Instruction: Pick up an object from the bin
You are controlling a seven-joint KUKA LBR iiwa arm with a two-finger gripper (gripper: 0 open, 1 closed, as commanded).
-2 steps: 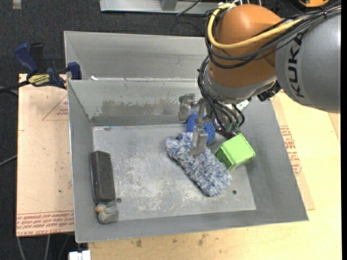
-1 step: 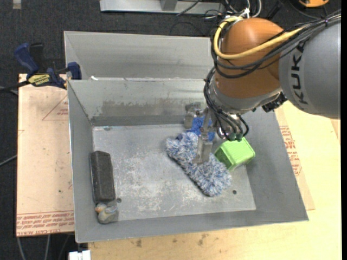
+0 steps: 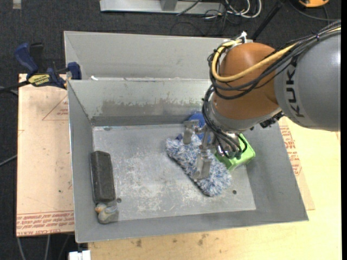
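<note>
Five loose things: scattered on the floor of a grey metal bin [image 3: 162,223], in two groups, left and right, well apart.
Small grey lump [image 3: 106,213]: nearest the front wall, in the left corner, touching the near end of the dark block.
Dark grey block [image 3: 102,175]: long and flat, lying along the left side, running front to back.
Fuzzy blue-and-white cloth [image 3: 214,180]: shaggy and wedge-shaped, right of centre on the floor, directly under the gripper [image 3: 197,149].
Gripper fingers: two metal fingers spread apart, pointing down, tips resting on the shaggy pile; cannot tell whether any of it is caught between them.
Bright green thing [image 3: 243,153]: just beside the cloth's right edge, partly hidden under the wrist.
Orange wrist cover [image 3: 246,85]: rounded, looped with yellow and black cables, reaching in from the right.
Blue thing [image 3: 193,118]: a small bit visible behind the fingers, near the back wall; kind unclear.
</note>
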